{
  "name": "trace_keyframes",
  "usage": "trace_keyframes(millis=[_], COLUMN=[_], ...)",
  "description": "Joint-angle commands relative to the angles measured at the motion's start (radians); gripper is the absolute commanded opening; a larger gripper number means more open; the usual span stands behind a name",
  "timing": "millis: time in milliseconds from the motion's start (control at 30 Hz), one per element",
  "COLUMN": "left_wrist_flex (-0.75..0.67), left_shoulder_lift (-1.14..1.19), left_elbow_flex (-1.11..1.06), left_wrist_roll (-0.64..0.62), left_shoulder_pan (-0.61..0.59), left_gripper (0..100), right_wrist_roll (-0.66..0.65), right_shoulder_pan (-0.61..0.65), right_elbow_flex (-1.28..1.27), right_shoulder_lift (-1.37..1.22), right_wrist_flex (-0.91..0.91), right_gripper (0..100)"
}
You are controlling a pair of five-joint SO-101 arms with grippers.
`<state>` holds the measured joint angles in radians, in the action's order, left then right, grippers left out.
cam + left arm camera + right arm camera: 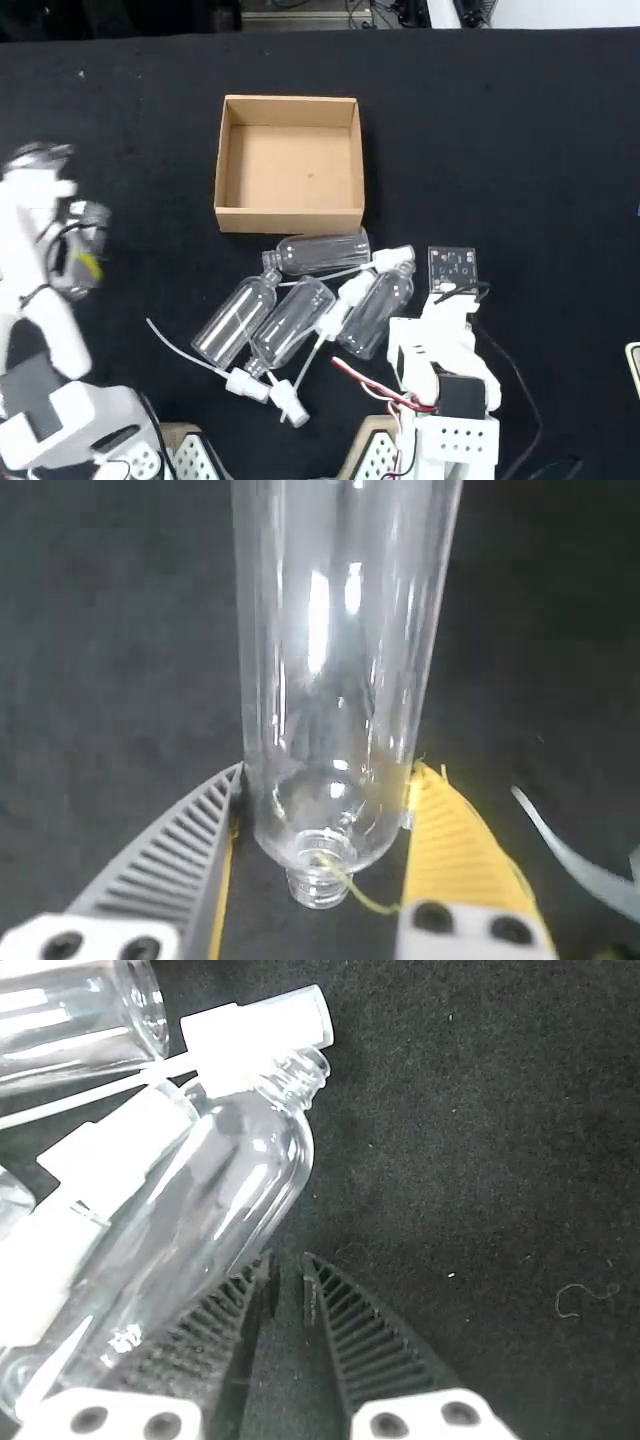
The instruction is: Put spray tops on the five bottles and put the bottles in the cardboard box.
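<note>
Clamped in my left gripper (328,772), fingers tight near its neck, is a clear bottle (340,630), at the left of the table (520,130). My right gripper (285,1265) is almost closed on nothing, beside four bottles (300,315) lying among loose spray tops (247,384), just near of the box (290,217)

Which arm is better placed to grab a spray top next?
Right. The right gripper holds nothing and sits close to the spray tops in the pile; the left gripper is shut on a bottle, away from the pile.
</note>
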<state>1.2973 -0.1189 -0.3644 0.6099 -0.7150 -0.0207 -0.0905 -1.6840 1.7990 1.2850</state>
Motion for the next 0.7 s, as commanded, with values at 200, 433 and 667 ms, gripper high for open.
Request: trace_keyframes(millis=[200,433,667], left_wrist_flex=[-0.239,-0.203,0.048], left_shoulder_lift=[-0.038,-0.043,-0.040], left_elbow_flex=[-0.179,-0.216,0.047], left_wrist_roll=[-0.600,-0.753,-0.697], left_shoulder_pan=[-0.251,-0.176,-0.119], left_gripper=[13,31,40], right_wrist_roll=[-0.005,-0.005,-0.005], right_shoulder_pan=[-0.021,-0.021,-0.021], right_elbow_flex=[0.001,0.001,0.001], right_shoulder_lift=[0.099,0.099,0.099], right_wrist_flex=[0.023,0.023,0.023], right_gripper=[1.1,1.1,1.1])
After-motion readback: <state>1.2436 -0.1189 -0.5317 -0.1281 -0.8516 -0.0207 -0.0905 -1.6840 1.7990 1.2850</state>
